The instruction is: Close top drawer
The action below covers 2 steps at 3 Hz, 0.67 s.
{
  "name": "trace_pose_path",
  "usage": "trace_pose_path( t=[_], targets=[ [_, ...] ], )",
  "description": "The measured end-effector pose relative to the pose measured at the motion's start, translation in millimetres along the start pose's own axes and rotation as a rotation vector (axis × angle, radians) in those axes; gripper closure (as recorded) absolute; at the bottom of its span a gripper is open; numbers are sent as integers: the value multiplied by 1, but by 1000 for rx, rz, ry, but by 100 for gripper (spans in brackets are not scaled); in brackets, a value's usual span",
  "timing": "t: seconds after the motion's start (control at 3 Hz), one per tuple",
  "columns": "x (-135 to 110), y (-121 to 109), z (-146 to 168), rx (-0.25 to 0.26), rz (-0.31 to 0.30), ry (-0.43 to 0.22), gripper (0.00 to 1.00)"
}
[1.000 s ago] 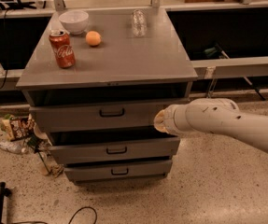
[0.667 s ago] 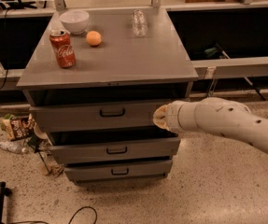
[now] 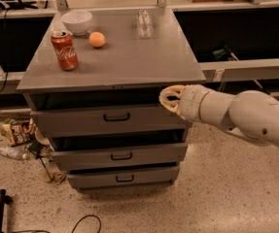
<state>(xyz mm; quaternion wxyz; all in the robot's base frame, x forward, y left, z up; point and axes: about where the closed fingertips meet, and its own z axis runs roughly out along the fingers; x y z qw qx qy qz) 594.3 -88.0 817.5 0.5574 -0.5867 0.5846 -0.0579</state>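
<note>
Tool (image 3: pixel 170 99) at upper right of top drawer (image 3: pixel 80 121) front; drawer partly open; tool's grip state: cannot tell.

One camera looks down from in front of the table (image 3: pixel 124 57) — high enough to show its top and three drawer fronts, at middling range. The arm (image 3: pixel 246 113) enters from the right, end effector (image 3: pixel 170 99) at the top drawer's (image 3: pixel 80 121) right end.

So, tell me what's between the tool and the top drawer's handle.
Camera view: only bare front lies between the tool, at the top drawer's right end, and the handle.
</note>
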Motion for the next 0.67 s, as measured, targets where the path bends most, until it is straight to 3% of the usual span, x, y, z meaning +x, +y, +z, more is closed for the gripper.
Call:
trace_pose_path(
  t=[0.33,0.67],
  targets=[
    [-15,-35,-35,165,6,-39,100],
    [-31,-50,-60,237,-1,-52,86]
  ],
)
